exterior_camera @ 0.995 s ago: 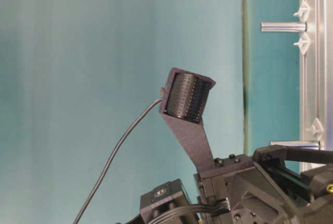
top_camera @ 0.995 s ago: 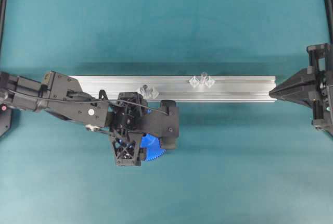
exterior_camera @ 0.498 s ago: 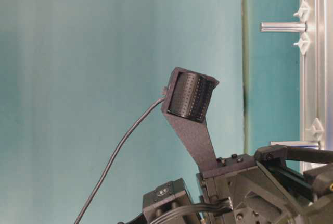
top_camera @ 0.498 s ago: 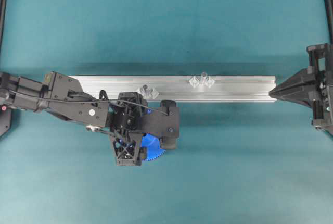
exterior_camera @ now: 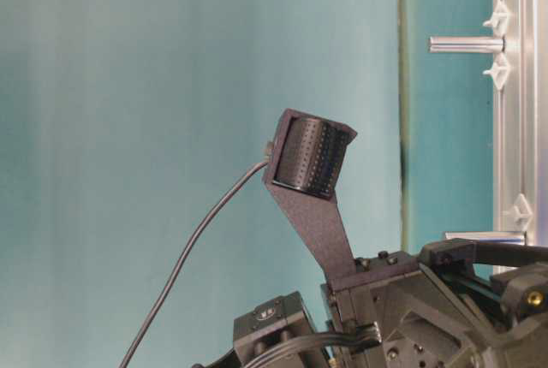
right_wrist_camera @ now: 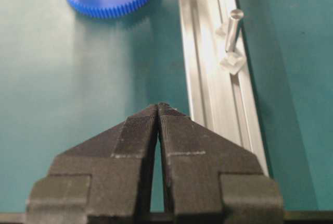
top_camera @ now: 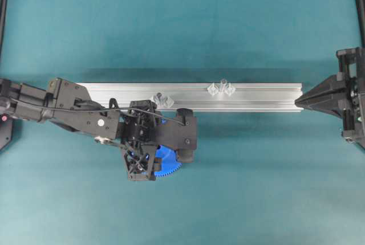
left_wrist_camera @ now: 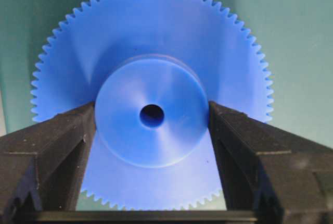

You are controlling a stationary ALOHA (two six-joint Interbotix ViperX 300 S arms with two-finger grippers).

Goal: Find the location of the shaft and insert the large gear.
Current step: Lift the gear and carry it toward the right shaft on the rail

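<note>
Between the left gripper's [left_wrist_camera: 152,130] black fingers [left_wrist_camera: 57,146] sits the raised hub of the large gear [left_wrist_camera: 151,67], both pads touching its sides, a hold only the left wrist view shows. From overhead, the gear [top_camera: 169,163] peeks out under that arm, just below the aluminium rail [top_camera: 262,97] lying on the teal table [top_camera: 182,28]. Along the rail, the shaft [top_camera: 223,83] stands well to the gear's right, while the right gripper [right_wrist_camera: 157,110], pinched shut, rests off the rail's far end.

Legible markings: none that I can read from here. The large gear [left_wrist_camera: 151,114] carries no printed text or number on its face or hub. The aluminium rail [top_camera: 256,96] shows no label, and the teal surface [top_camera: 182,23] is unmarked in every view.
</note>
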